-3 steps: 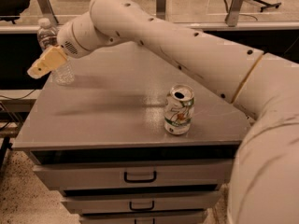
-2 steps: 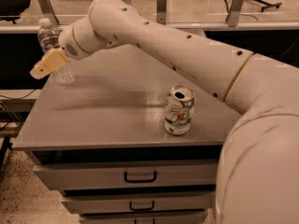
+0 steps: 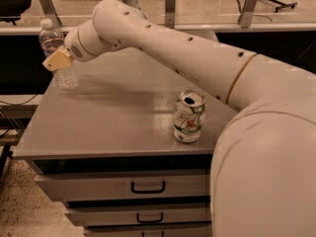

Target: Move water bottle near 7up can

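Observation:
The water bottle (image 3: 63, 75), clear ribbed plastic with a white cap, stands upright at the far left corner of the grey table top (image 3: 113, 117). The 7up can (image 3: 189, 116), dented, white and green with a silver top and dark drinking hole, stands near the front right of the table. My gripper (image 3: 56, 60), tan at its tip, is at the end of the white arm reaching across from the right. It sits in front of the bottle's middle and covers its label. Whether it touches the bottle I cannot tell.
The table top is a grey cabinet with drawers (image 3: 148, 186) and dark handles below its front edge. My white arm (image 3: 197, 58) spans the back right of the table above the can. A railing with metal posts (image 3: 170, 6) runs behind the table.
My gripper has shifted slightly right and down, closer over the bottle's middle. The bottle and the can have not moved.

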You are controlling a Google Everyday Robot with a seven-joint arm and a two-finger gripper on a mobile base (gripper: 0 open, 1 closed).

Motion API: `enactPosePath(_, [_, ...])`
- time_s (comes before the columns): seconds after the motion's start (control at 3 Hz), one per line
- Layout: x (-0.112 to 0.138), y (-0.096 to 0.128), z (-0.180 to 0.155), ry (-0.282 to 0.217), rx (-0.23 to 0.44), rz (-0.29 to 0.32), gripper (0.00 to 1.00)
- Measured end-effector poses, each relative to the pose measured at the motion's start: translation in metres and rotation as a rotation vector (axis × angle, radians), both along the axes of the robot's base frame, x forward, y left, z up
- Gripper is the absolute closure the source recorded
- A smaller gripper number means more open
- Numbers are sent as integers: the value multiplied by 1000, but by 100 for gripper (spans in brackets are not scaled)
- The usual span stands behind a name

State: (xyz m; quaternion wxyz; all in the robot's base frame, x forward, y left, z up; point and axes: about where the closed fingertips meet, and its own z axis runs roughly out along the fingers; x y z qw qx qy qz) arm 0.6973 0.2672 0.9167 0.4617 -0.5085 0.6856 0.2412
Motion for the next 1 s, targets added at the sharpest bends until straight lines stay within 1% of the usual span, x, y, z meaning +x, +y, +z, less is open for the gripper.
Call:
enactPosePath(0.33, [8,-12,4,-1,11,-30,62])
enactPosePath(0.67, [11,-38,18,-3,26,-42,86])
enactPosePath(1.0, [6,-106,36,-17,43,-51,100])
